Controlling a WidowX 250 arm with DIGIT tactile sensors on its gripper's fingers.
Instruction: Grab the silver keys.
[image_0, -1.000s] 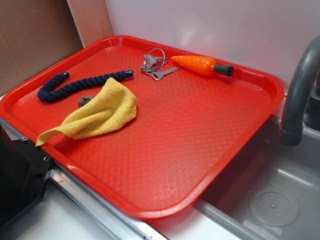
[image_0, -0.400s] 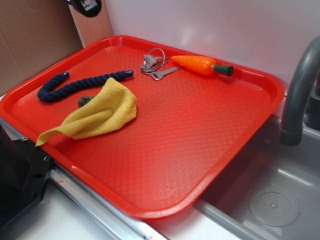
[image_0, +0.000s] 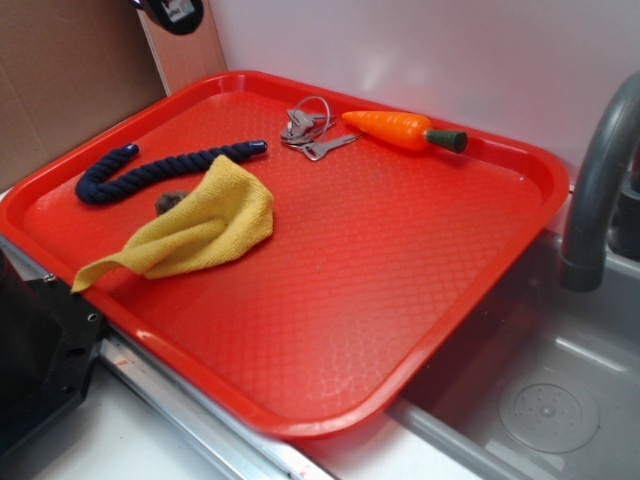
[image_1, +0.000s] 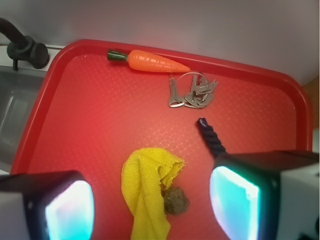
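1. One relation governs the coming move: the silver keys (image_1: 192, 92) lie ahead of the gripper (image_1: 152, 205) in the wrist view, well apart from it, near the far rim of the red tray (image_1: 65, 80) and a little to the right of the gap's midline.
2. The fingers (image_1: 235, 202) stand apart, holding nothing, with the yellow cloth (image_1: 147, 187) and a small brown lump (image_1: 175, 201) showing in the gap between them, lower down.
3. The bunch is fanned: one key points away from the gripper, the others splay rightward, and the thin wire ring sits on the far side, close to the toy carrot (image_1: 152, 62).
4. The carrot's long axis runs across the view just beyond the keys; whether ring and carrot touch cannot be told.
5. The tip of the dark blue rope (image_1: 211, 135) lies between the right finger and the keys, apart from them.
6. The tray holds all five things: keys, carrot, rope, cloth, lump. In the exterior view the keys (image_0: 308, 128) sit at the tray's back edge, and only a dark part of the arm (image_0: 172, 12) shows at the top-left corner.
7. Judgement: the reach should go forward and slightly right, then down.
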